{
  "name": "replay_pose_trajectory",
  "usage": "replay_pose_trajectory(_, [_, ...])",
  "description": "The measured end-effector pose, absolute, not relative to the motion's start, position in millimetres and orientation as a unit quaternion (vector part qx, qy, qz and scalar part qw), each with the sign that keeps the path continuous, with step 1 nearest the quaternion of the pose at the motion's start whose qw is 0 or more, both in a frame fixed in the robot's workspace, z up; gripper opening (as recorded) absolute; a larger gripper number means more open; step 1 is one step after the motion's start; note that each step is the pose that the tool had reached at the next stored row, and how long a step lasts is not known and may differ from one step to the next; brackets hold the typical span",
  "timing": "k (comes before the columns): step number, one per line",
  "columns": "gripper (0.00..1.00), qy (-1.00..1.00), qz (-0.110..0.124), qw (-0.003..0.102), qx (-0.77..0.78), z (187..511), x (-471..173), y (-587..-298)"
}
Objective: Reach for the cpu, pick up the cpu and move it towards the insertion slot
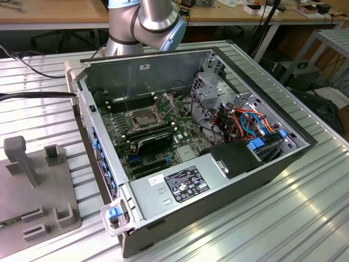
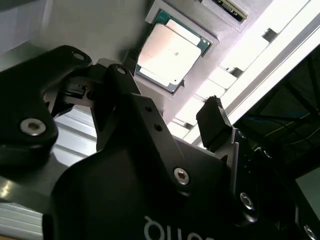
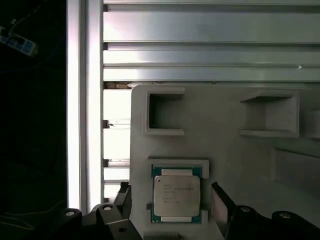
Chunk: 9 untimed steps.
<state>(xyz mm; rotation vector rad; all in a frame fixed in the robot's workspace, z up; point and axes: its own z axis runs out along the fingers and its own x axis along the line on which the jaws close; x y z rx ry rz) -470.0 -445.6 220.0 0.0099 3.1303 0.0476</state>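
One cpu (image 3: 176, 197) sits in one square nest on a single grey holder plate (image 3: 225, 160). In the first wrist view the plate also has two open rectangular pockets (image 3: 164, 115). There is one tool (image 3: 171, 200), with two dark fingers (image 3: 220, 205). In the exterior view one slatted table (image 1: 283, 218) carries one open computer case (image 1: 147, 71). Inside the case there are one green motherboard (image 1: 182, 128), one insertion slot (image 1: 143, 118), one black finned heatsink (image 1: 154, 143) and one labelled power supply (image 1: 174, 188). One robot arm (image 1: 147, 19) is counted there too.
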Motion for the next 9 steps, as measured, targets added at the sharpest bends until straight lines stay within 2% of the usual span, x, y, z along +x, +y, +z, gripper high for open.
replay_pose_trajectory(5, [0.74,1.0,0.01,0.006,0.006,212.7,-468.8,-448.1])
replay_pose_trajectory(9, [0.74,1.0,-0.004,0.005,0.012,209.3,-466.5,-448.2])
